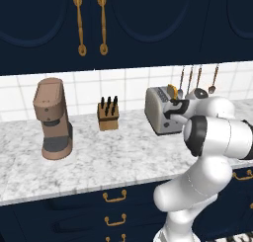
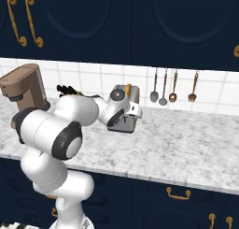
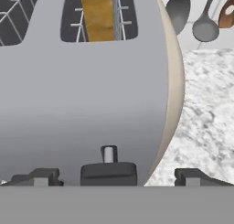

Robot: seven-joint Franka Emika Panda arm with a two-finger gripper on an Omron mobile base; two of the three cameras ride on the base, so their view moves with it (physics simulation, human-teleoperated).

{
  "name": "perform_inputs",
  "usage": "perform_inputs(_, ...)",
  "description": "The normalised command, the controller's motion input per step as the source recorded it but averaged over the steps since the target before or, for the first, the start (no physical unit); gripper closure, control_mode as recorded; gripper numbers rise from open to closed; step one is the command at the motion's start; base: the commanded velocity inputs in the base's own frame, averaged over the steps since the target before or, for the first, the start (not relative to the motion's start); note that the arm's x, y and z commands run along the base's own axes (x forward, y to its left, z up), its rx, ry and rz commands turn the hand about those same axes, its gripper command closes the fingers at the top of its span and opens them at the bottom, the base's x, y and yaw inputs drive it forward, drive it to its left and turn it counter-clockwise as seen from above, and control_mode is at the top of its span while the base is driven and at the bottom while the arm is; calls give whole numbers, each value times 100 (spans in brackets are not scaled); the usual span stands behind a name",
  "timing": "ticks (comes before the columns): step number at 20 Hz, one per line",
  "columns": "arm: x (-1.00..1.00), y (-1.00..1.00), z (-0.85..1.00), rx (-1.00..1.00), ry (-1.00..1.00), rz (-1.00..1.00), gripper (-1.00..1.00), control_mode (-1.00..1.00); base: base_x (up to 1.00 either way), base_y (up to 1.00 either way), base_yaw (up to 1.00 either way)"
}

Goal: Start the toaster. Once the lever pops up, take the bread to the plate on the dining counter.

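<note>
Toaster stands on the marble table at right of centre in the left base view, against the tiled wall, with the bread poking up from its top as a golden-tan slice. From the right base view the toaster sits near mid-frame, mostly hidden behind the arm's wrist, and the bread shows as a thin tan sliver.

The hand view gives what neither base camera does: the toaster's grey side close up, the bread sitting in the right-hand slot, and the dark lever low in the frame between the fingertips. The gripper stands wide, holding nothing, its tips apart on either side of the lever.

Only the left base view shows the brown coffee machine and knife block whole, at left and centre.
</note>
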Motion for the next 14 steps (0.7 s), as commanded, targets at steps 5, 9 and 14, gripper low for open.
perform_inputs(5, 12, 1, -3, 0, 0, 0, -100, -100, 0, 0, 0)
perform_inputs(9, 0, 0, -19, 0, 0, 0, -100, -100, 0, 0, 0)
perform_inputs(14, 0, 0, -10, 0, 1, 0, -100, -100, 0, 0, 0)
